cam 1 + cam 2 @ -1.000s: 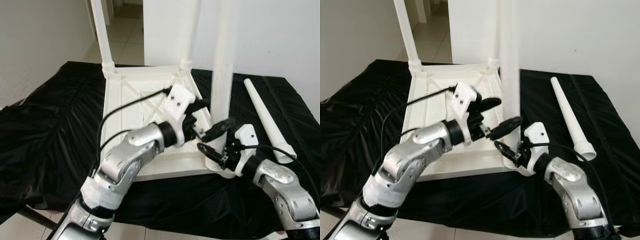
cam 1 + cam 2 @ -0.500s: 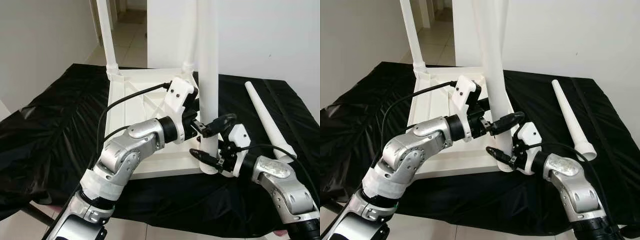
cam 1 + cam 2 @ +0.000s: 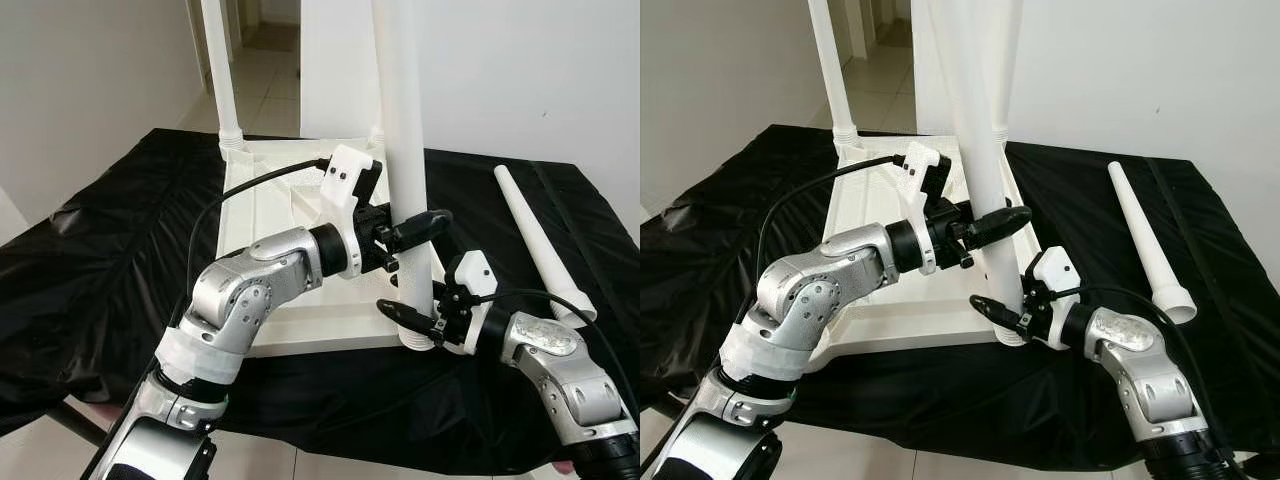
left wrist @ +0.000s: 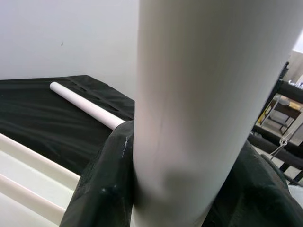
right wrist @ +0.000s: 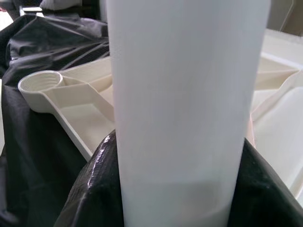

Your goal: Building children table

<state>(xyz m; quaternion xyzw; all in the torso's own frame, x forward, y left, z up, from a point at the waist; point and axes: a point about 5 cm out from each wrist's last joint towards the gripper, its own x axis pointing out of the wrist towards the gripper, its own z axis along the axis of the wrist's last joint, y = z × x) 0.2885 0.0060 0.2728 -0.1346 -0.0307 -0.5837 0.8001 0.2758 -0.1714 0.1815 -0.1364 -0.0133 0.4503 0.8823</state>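
White walls (image 3: pixel 520 70) rise behind a black cloth (image 3: pixel 90 260), with a tiled hallway floor (image 3: pixel 265 85) beyond.

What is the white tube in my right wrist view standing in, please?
Observer: It is a leg, upright at the near right corner of the upturned tabletop; your right end effector grips it low down.
Operator: Is the left arm helping?
Observer: Yes, the left end effector grips the same leg higher up.
Operator: Are any legs left to fit?
Observer: One spare leg lies loose on the cloth, to the right of the tabletop.
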